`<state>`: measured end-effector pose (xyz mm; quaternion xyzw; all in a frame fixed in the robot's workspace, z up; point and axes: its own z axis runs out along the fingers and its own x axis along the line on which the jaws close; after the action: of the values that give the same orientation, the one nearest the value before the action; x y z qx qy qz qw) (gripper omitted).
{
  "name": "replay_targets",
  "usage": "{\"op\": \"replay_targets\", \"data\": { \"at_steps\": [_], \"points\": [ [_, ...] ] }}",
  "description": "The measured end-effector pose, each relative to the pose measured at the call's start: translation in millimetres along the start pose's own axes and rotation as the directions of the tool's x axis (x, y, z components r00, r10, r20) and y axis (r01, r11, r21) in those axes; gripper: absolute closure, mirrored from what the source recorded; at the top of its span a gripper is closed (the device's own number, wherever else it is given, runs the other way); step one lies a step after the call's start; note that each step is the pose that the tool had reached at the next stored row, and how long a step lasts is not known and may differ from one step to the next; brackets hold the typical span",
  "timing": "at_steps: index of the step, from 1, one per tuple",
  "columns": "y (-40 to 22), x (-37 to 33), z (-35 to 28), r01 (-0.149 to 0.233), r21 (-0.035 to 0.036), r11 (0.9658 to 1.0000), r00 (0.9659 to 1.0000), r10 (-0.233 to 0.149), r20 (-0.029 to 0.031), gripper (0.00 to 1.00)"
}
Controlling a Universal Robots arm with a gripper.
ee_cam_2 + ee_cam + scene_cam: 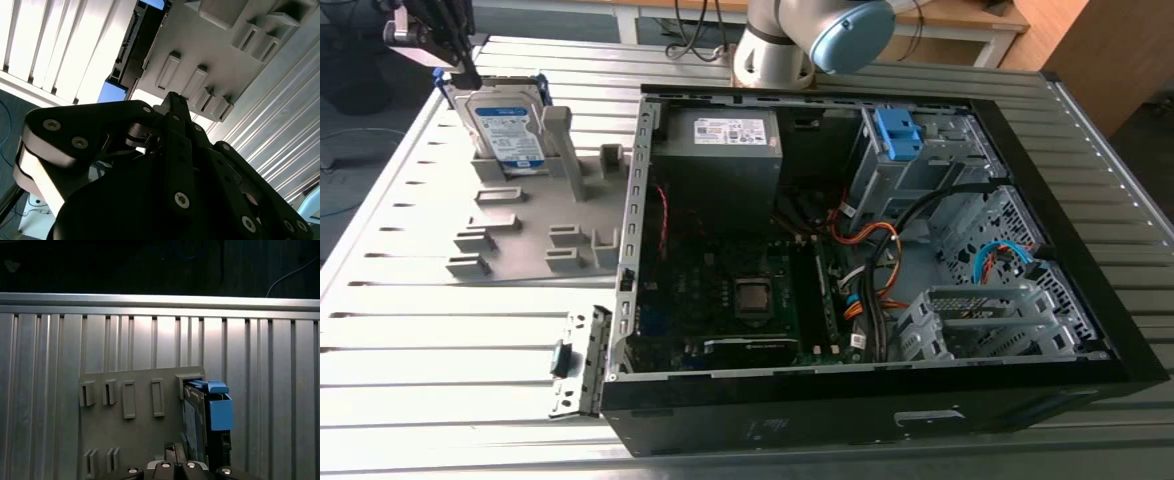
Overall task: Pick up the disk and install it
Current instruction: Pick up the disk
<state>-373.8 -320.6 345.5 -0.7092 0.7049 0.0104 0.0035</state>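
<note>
The disk (507, 125) stands upright on its edge in a slot of the grey holder plate (520, 235) at the exterior view's far left, its white-and-blue label facing the camera and blue rails on its sides. My gripper (464, 80) hangs at the disk's top corner, on the exterior view's left side of it. In the first wrist view the disk (200, 425) is seen edge-on with a blue rail (220, 410), and my gripper (171, 446) sits just beside it over the holder plate (135, 440). In the second wrist view my gripper (172, 97) looks shut with nothing in it.
The open computer case (620, 300) lies to the exterior view's right of the holder plate, with a metal drive bay carrying a fixed blue bracket (897, 130), a grey power supply box (720, 150), cables and a motherboard. The arm's base (781, 45) stands behind the case. A ribbed metal table (440, 340) carries everything.
</note>
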Motion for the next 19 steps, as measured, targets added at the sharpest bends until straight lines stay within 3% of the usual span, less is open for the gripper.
{"op": "replay_targets", "data": {
  "at_steps": [10,12,14,15,17,19],
  "points": [
    [0.0,0.0,0.0,0.0,0.0,1.0,1.0,0.0,0.0,0.89],
    [0.0,0.0,0.0,0.001,0.0,1.0,1.0,-0.001,0.0,0.83],
    [0.0,0.0,0.0,0.001,0.0,1.0,1.0,-0.001,0.0,0.71],
    [0.0,0.0,0.0,0.001,-0.0001,1.0,1.0,-0.001,0.0,0.71],
    [0.0,0.0,0.0,0.001,0.0,1.0,1.0,-0.001,0.0,0.59],
    [0.0,0.0,0.0,0.001,-0.0001,1.0,1.0,-0.001,0.0,0.59]
  ]
}}
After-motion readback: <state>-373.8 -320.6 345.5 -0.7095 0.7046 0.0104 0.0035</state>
